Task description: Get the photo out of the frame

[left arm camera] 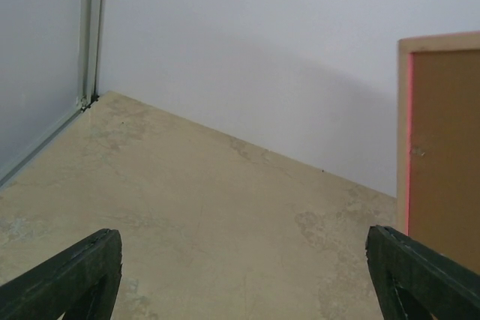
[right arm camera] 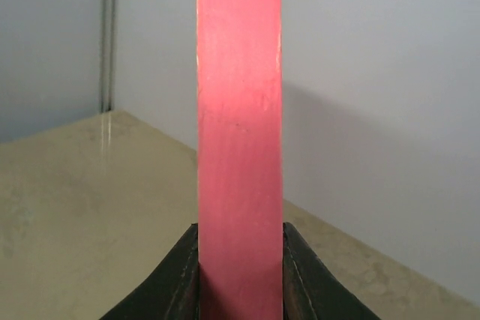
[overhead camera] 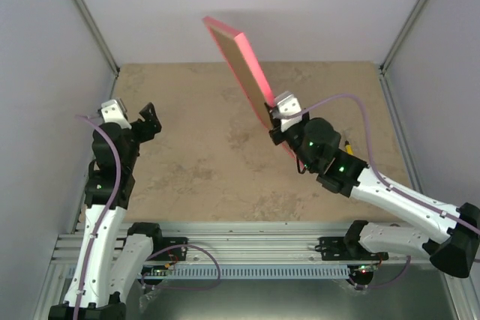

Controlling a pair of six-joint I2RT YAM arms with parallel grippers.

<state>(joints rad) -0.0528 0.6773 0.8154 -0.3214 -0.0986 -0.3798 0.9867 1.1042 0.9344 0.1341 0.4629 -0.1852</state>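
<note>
Two arms stand at the near edge of the table (overhead camera: 202,170). The right gripper (overhead camera: 274,119) is clamped on the frame (overhead camera: 241,61), its fingers (right arm camera: 174,286) pressed against both faces near the middle of the long side. It holds the frame on edge over the right half of the table, top leaning toward the back wall (overhead camera: 300,5). Whether the lower corner touches the table cannot be told. The right wrist view looks straight along the pink edge. The frame's brown board back faces the left arm. The photo is hidden in every view, so I cannot tell whether it sits inside. The left gripper (overhead camera: 139,121) hovers over the table's left side, well apart from the frame, jaws spread wide and empty.
</note>
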